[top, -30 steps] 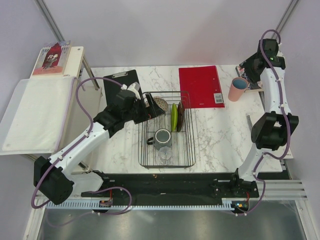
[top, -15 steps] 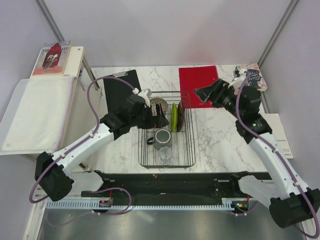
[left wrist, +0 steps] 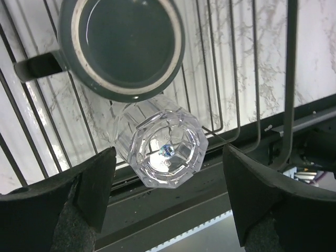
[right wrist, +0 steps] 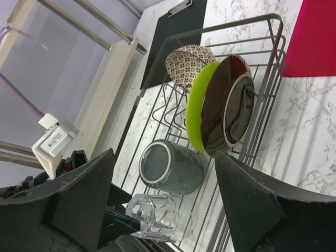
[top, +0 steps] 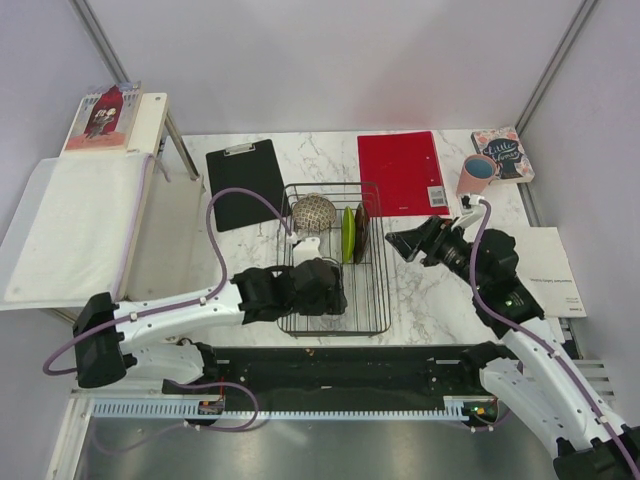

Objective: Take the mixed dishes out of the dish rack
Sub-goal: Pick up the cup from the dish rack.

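The dish rack (top: 372, 300) holds the beige mesh-patterned bowl (top: 312, 211), the lime-green plate (top: 348, 233) and the dark red plate (top: 360, 230), both plates on edge. My left gripper (top: 323, 291) hangs over the rack's front and hides the mug and glass from the top view. In the left wrist view it (left wrist: 168, 205) is open above the small clear glass (left wrist: 165, 149), next to the grey mug (left wrist: 123, 44). My right gripper (top: 402, 240) is open and empty, right of the rack and facing it. The pink cup (top: 476, 175) stands on the table at the far right.
A black clipboard (top: 243, 183) lies left of the rack and a red folder (top: 402, 172) behind it on the right. A book (top: 505, 153) lies at the far right corner beside the cup. A white side shelf (top: 70, 225) stands to the left.
My left gripper moved from the bowl at the rack's back to the front, over the mug and glass. My right arm swung from the far right corner down to the rack's right side.
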